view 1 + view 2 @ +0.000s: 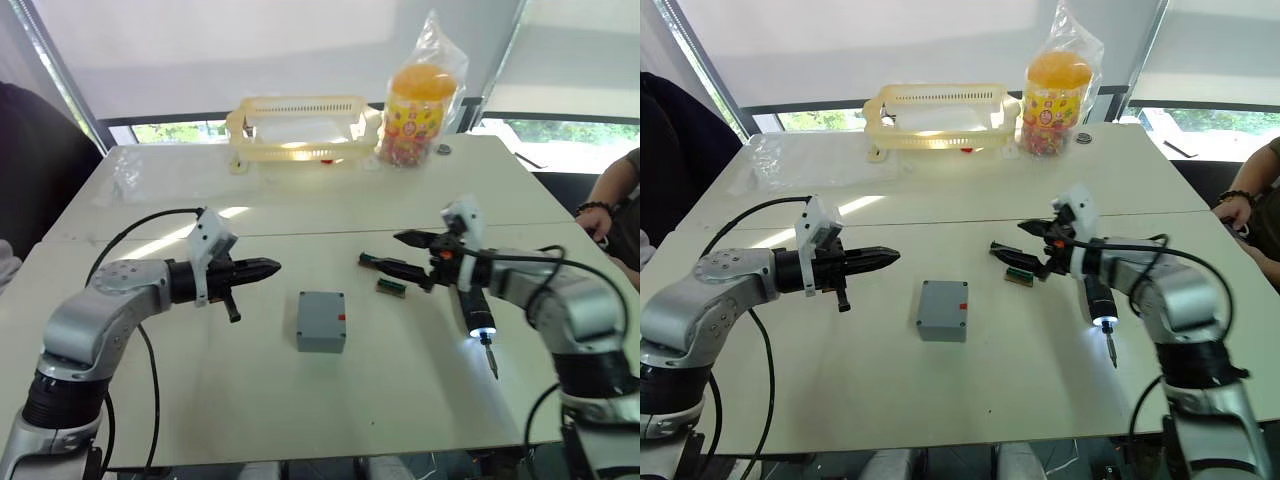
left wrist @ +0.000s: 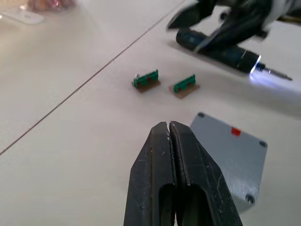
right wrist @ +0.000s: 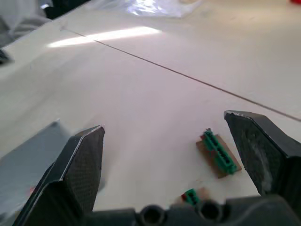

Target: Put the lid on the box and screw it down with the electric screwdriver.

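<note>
Apparently the first half is done: the box (image 1: 321,321) sits at the centre of the frame on the worktop (image 1: 400,400), and the lid (image 1: 943,303) looks to be seated flat on top of it, edges flush, with no gap visible. It reads as one closed grey block with rounded corners, a small red mark near the lid's edge, and dark dots at the corners. Whether those are empty holes or seated screws is too small to tell, so I judge the screwing down as still to do.

The electric screwdriver (image 1: 479,312) is at the right of the frame, well apart from the box, its tip light on and its thin bit pointing toward the lower edge. It appears to lie on the worktop just beside the right arm, ungripped.

The right gripper (image 1: 382,250) has its fingers spread wide and empty, above two small green blocks (image 1: 391,288). The left gripper (image 1: 265,268), left of centre, has its fingers pressed together, holding nothing.
</note>
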You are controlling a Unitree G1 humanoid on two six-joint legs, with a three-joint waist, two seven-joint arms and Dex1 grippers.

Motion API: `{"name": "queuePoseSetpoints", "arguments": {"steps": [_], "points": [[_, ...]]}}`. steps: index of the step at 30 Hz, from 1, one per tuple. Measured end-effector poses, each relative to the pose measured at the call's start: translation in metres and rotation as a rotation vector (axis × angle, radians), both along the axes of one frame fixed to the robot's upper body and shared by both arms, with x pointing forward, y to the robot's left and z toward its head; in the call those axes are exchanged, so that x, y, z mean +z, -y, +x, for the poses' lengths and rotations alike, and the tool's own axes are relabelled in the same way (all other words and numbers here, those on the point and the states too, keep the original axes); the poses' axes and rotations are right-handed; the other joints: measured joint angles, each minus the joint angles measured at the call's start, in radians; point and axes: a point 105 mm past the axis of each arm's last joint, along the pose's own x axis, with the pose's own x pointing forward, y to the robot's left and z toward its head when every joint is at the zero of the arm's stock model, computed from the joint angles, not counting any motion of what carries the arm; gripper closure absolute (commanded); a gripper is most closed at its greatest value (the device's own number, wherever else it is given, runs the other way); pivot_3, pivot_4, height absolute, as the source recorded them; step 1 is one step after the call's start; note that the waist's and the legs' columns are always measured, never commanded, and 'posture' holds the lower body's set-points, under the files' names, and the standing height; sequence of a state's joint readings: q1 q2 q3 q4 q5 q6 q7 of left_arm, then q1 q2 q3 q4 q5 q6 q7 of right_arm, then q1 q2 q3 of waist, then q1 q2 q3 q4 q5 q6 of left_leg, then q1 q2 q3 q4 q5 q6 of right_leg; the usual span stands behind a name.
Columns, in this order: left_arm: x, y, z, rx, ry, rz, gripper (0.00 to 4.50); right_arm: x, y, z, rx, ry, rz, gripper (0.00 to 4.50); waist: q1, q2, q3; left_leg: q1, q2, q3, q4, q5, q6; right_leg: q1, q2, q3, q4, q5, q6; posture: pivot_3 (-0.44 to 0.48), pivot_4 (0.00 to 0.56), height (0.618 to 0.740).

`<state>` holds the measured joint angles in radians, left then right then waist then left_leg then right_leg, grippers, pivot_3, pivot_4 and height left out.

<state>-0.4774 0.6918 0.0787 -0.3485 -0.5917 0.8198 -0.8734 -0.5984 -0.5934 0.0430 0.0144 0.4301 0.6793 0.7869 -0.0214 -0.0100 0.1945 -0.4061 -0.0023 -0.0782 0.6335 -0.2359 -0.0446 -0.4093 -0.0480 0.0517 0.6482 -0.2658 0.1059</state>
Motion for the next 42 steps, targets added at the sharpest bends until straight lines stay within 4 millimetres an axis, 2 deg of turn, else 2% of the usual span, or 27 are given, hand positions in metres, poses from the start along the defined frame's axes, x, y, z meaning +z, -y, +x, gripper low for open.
{"name": "queuePoseSetpoints", "arguments": {"steps": [3,7,10,13,16,31,34,38,39,42], "points": [[0.000,0.002,0.000,0.012,0.005,0.005,4.50,-0.019,-0.007,0.018,-0.032,-0.006,-0.020,0.07,-0.002,0.000,0.000,0.000,0.000,0.000,0.000,0.001,-0.002,-0.001,0.000,0.001,0.001,0.000,0.000,0.000,0.150,0.740],[-0.005,0.005,0.005,0.063,0.025,0.021,4.50,-0.021,-0.017,0.039,-0.066,0.046,-0.031,0.07,-0.001,0.000,0.000,0.000,0.000,0.000,0.000,0.001,-0.002,-0.001,0.000,0.000,0.001,0.000,0.000,0.000,0.150,0.740],[-0.021,0.001,0.004,0.100,-0.005,0.041,4.50,-0.027,-0.018,0.048,-0.090,0.048,-0.037,0.07,0.002,0.000,0.000,0.000,0.000,0.000,-0.001,0.001,-0.003,-0.001,0.000,0.000,0.001,0.000,0.000,0.000,0.150,0.740],[-0.031,0.002,0.003,0.107,-0.029,0.048,4.50,-0.033,-0.016,0.052,-0.107,0.040,-0.053,0.07,0.004,0.000,0.000,0.000,0.000,0.000,0.000,0.002,-0.003,-0.001,0.000,0.000,0.001,0.000,0.000,0.000,0.150,0.740],[-0.030,0.001,0.004,0.120,-0.010,0.050,4.50,-0.036,-0.013,0.054,-0.119,0.032,-0.065,0.88,0.002,0.000,0.000,0.000,0.000,0.000,-0.001,0.002,-0.004,-0.001,0.000,0.000,0.001,0.000,0.000,0.000,0.150,0.740],[-0.041,0.001,0.003,0.132,-0.013,0.065,4.50,-0.041,-0.013,0.056,-0.119,0.015,-0.076,0.88,0.000,0.000,0.000,0.000,0.000,0.000,-0.001,0.002,-0.004,-0.001,0.000,0.000,0.001,0.000,0.000,0.000,0.150,0.740],[-0.041,0.003,0.004,0.128,-0.005,0.068,4.50,-0.042,-0.014,0.056,-0.119,0.013,-0.068,1.71,0.000,0.000,0.000,0.000,0.000,0.000,-0.001,0.002,-0.004,-0.001,0.000,0.000,0.001,0.000,0.000,0.000,0.150,0.740],[-0.042,0.002,0.004,0.130,0.002,0.077,4.50,-0.043,-0.016,0.056,-0.115,0.010,-0.062,3.69,0.000,0.000,0.000,0.000,0.000,0.000,-0.001,0.002,-0.004,-0.001,0.000,0.000,0.001,0.000,0.000,0.000,0.150,0.740],[-0.043,0.003,0.004,0.128,0.003,0.077,4.50,-0.043,-0.017,0.056,-0.115,0.009,-0.062,4.37,0.000,0.000,0.000,0.000,0.000,0.000,-0.001,0.002,-0.004,-0.001,0.000,0.000,0.001,0.000,0.000,0.000,0.150,0.740],[-0.044,0.002,0.004,0.128,0.002,0.078,4.50,-0.043,-0.016,0.056,-0.116,0.009,-0.066,4.48,0.000,0.000,0.000,0.000,0.000,0.000,-0.001,0.002,-0.004,-0.001,0.000,0.000,0.001,0.000,0.000,0.000,0.150,0.740]]}}
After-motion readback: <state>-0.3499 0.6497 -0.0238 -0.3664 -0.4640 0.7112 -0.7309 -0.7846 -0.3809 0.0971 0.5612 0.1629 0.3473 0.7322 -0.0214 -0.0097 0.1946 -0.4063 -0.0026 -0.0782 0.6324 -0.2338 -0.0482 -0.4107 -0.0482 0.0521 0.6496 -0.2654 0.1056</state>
